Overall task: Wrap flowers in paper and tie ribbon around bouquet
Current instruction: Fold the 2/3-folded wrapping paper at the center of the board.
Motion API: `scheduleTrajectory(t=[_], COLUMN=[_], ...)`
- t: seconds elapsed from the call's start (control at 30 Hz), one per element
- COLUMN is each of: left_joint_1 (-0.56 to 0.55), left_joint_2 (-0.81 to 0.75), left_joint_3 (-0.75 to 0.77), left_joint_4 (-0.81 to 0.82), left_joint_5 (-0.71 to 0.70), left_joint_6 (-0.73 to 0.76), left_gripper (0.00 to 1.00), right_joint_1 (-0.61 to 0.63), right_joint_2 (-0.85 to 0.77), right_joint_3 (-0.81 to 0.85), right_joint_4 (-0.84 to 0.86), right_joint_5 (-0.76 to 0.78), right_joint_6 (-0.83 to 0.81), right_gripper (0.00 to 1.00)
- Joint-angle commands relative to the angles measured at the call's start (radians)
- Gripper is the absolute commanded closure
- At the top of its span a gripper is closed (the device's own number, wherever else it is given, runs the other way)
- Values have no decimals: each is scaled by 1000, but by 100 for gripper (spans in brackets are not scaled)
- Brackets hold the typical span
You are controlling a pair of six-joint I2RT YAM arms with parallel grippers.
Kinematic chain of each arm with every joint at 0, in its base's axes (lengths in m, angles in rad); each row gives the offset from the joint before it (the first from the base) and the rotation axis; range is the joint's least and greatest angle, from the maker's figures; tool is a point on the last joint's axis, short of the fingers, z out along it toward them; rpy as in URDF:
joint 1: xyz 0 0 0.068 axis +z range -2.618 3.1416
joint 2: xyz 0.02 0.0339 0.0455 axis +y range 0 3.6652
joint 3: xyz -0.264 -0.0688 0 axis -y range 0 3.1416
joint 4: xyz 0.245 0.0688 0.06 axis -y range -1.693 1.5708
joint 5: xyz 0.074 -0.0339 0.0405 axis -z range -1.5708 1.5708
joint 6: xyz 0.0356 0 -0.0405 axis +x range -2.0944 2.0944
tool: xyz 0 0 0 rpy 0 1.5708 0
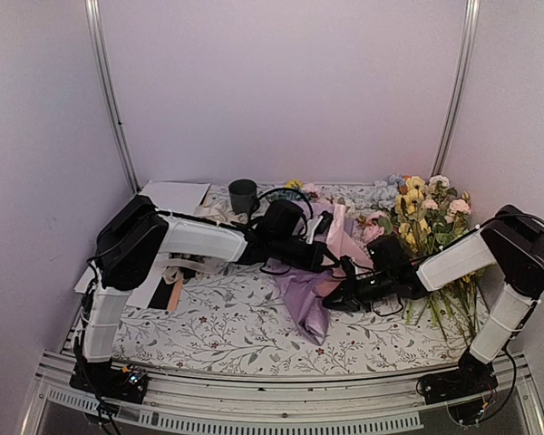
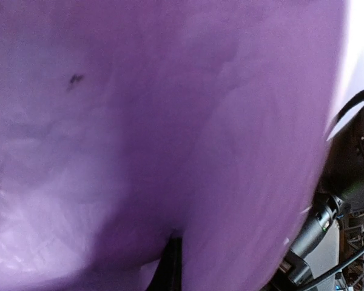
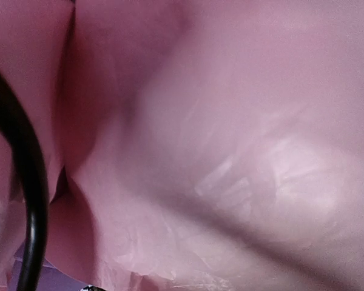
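While both arms crowd the paper (image 1: 310, 308), left gripper (image 1: 325, 257) and right gripper (image 1: 343, 292) are clamped shut, seemingly pinching its folds. Wrapping's underway; next, fold it snugly over the flowers (image 1: 374, 232).

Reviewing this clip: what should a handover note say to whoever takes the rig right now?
Left end effector: shut, apparently pinching the paper.
Right end effector: shut, apparently on its pink layer.
Flowers lie by the paper's far right side, not yet enclosed.
Done: paper bunched up and partly lifted.
Left: finish the wrap, tie the ribbon, which I cannot spot.
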Motion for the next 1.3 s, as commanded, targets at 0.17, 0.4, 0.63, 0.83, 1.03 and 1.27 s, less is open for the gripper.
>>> scheduleTrajectory(t=[0.17, 0.4, 0.63, 0.83, 1.03, 1.27], left_joint_1=[13, 24, 23, 23, 22, 23], left_joint_2=[85, 78, 69, 55, 57, 46], left_joint_3=[-10, -60, -50, -57, -52, -58], left_joint_4=[-110, -25, -72, -87, -86, -92], left_joint_5=[-66, -37, -59, -87, -84, -92], left_joint_6=[35, -3, 37, 49, 47, 52], left_gripper=[100, 100, 100, 100, 100, 100], right_joint_1=[-64, -105, -266, -417, -419, -419], right_joint_2=[-226, -201, -278, -115, 116, 281], right_joint_3=[-68, -79, 13, 270, 599, 686], right_joint_4=[-58, -72, -224, -498, -703, -794], right_joint_5=[144, 131, 63, 55, -31, -64], right_joint_6=[30, 14, -109, -371, -660, -809], right_gripper=[94, 91, 74, 55, 26, 15])
